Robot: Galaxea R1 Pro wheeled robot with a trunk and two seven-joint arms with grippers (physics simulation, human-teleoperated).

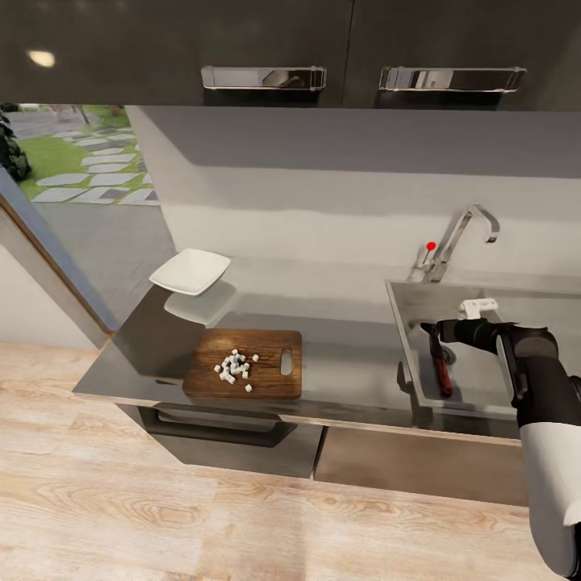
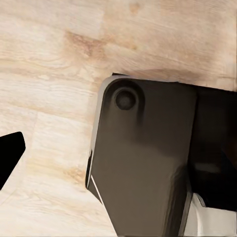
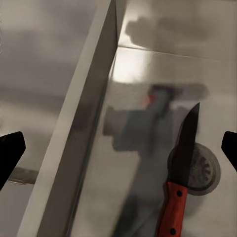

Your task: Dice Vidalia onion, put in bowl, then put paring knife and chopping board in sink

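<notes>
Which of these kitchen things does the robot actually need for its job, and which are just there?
For the job:
- sink
- paring knife, lying in the sink
- chopping board
- diced onion on the board
- bowl
- countertop
- right gripper, open over the sink

Just there:
- faucet
- upper cabinets
- wooden floor

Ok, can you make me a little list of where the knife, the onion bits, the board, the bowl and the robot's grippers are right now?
paring knife: lying loose in the sink, blade over the drain
diced onion: heaped on the chopping board, not in the bowl
chopping board: on the countertop, left of the sink
bowl: empty, behind the board
right gripper: open above the knife, holding nothing
left gripper: over the wooden floor; state unclear
</notes>
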